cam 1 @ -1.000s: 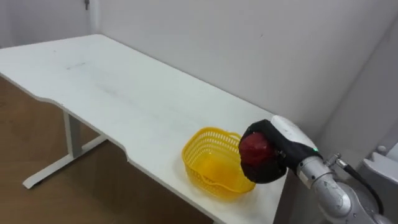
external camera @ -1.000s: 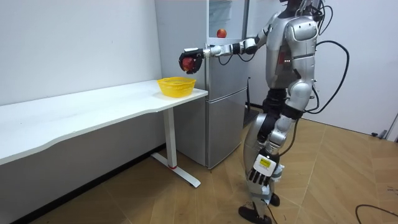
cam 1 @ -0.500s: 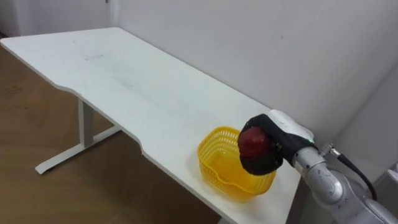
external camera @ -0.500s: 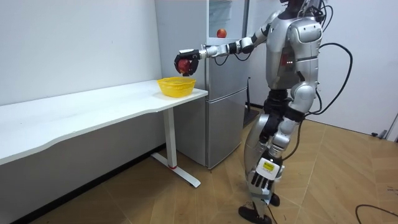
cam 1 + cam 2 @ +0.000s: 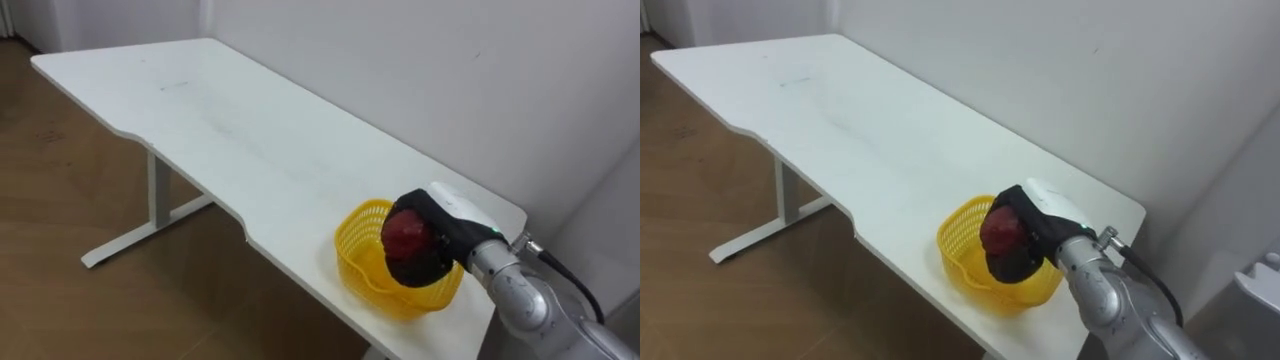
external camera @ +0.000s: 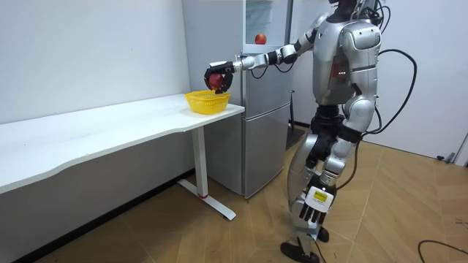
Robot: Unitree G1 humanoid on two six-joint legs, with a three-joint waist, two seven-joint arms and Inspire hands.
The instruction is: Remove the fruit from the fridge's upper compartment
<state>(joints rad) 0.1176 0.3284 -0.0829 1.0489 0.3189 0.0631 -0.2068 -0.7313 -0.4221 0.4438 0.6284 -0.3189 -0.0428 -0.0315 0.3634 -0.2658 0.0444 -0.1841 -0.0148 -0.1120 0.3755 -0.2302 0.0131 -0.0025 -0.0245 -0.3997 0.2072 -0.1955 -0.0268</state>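
One hand has the task's thing. In the left eye view the right hand comes in from the lower right. Its dark fingers are curled round a red apple, so the fruit sits cupped in the palm with its red face turned towards the camera. Hand and apple overlap the right part of a yellow basket (mesh-walled, standing upright). The basket sits near the right end of a long white table, close to the front edge.

The right eye view gives the same grasp from slightly to one side. The fingers wrap the apple, the pale back of the hand lies on top, and the basket's rim shows to the left of the hand and below it. Neither eye view shows whether the hand touches the basket.

The room view shows how near they are. The robot stands upright beside a grey fridge at the table's end, its right arm stretched out level towards the room view's left. The closed hand holds the apple at the basket's rim with no clear gap between them, so the fruit is at the basket's mouth. The left hand hangs low beside the leg, its fingers straight and loose, holding nothing. A small red round thing shows on the fridge's upper door.
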